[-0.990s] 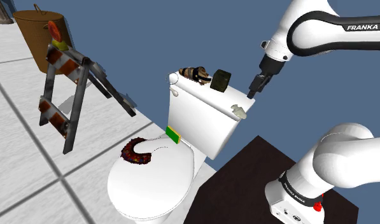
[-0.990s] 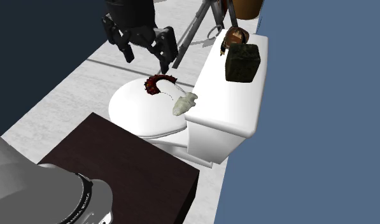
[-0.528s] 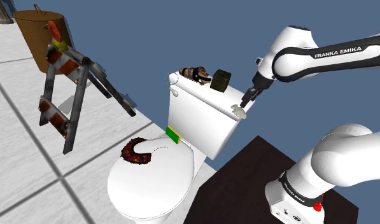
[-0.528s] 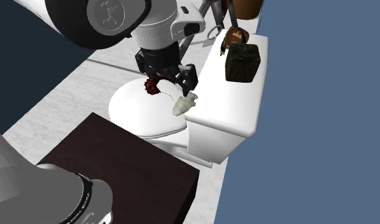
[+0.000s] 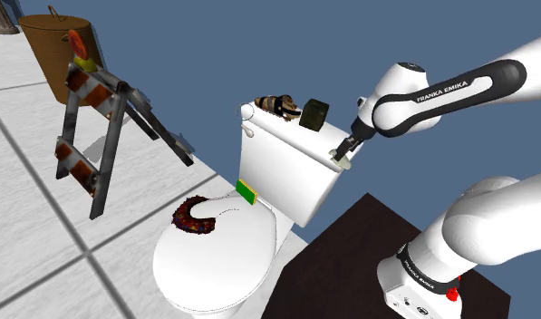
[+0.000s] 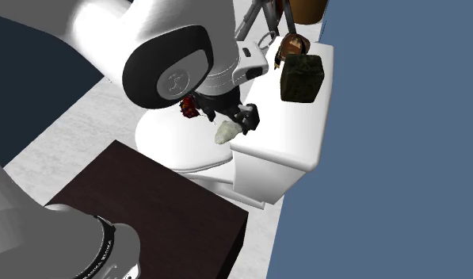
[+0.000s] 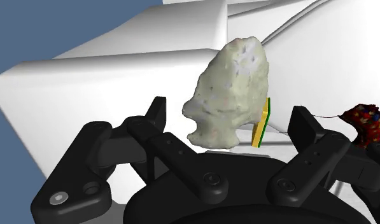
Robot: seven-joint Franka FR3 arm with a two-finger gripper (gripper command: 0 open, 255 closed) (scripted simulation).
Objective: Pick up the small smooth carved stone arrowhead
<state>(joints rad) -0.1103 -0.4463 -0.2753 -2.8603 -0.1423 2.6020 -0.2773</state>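
Observation:
The arrowhead (image 7: 230, 95) is a pale grey-green, pitted stone lying on the near end of the white toilet tank lid (image 5: 286, 136), at its edge. My gripper (image 7: 230, 113) is open and down around it, one black finger on each side, with a small gap to the stone on both. In the second exterior view the gripper (image 6: 238, 123) sits right over the arrowhead (image 6: 224, 135), whose lower end sticks out past the lid's edge. From the shoulder view the gripper (image 5: 342, 154) covers most of the stone (image 5: 344, 165).
A dark olive box (image 5: 314, 113) and a brown striped object (image 5: 279, 104) stand farther along the lid. A dark red curved thing (image 5: 194, 217) lies on the closed toilet seat (image 5: 214, 267). A striped barrier (image 5: 91, 136) and a brown basket (image 5: 60, 45) stand beyond.
The arm has come down from above the tank's end to the arrowhead; the open fingers now straddle it. The stone has not moved.

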